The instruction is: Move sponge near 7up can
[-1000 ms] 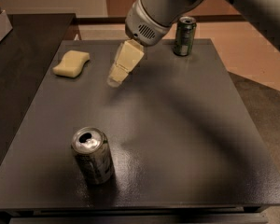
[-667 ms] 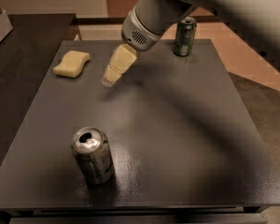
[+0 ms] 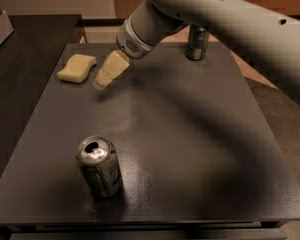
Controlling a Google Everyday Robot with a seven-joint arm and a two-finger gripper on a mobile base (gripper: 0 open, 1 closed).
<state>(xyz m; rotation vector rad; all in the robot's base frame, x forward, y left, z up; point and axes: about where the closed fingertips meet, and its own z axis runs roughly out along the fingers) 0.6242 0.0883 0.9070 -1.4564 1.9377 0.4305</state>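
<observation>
Sponge (image 3: 77,68) flat on worktop (image 3: 190,134), far-left corner area. Just left of claw (image 3: 101,83), near its tips, not touching. Claw tilted down-left, hovering low over worktop, fingers wide open, nothing held. 7up can (image 3: 99,166) upright near front edge, left of centre, well apart from sponge and claw. Darker green can (image 3: 196,41) upright at far edge, partly hidden behind arm (image 3: 230,19).

Gripper (image 3: 103,77) hangs just right of sponge (image 3: 77,68), nothing btwn them. Open tabletop (image 3: 190,134) runs from there down to 7up can (image 3: 100,168) at front. Dark green can (image 3: 196,43) stands at back edge, well apart.
</observation>
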